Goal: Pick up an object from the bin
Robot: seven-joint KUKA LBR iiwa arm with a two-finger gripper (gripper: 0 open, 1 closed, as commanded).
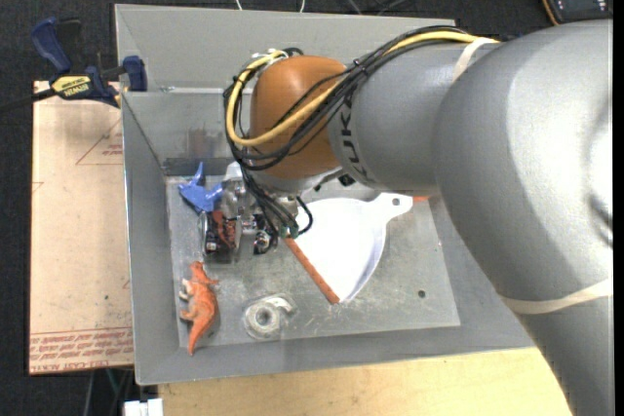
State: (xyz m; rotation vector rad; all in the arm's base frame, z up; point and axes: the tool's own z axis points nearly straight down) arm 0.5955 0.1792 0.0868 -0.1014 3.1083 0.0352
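Where the arm (409,141) ends, a jagged blue toy (200,195) lies.

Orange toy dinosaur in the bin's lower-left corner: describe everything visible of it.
The orange toy dinosaur looks like moulded plastic, with a bulky body, short limbs and a tapering tail. It lies on the bin floor beside the left wall, lengthwise along it, tail toward the near rim. Nothing touches it: a grey ring-shaped piece lies apart to its right, the end effector farther up.
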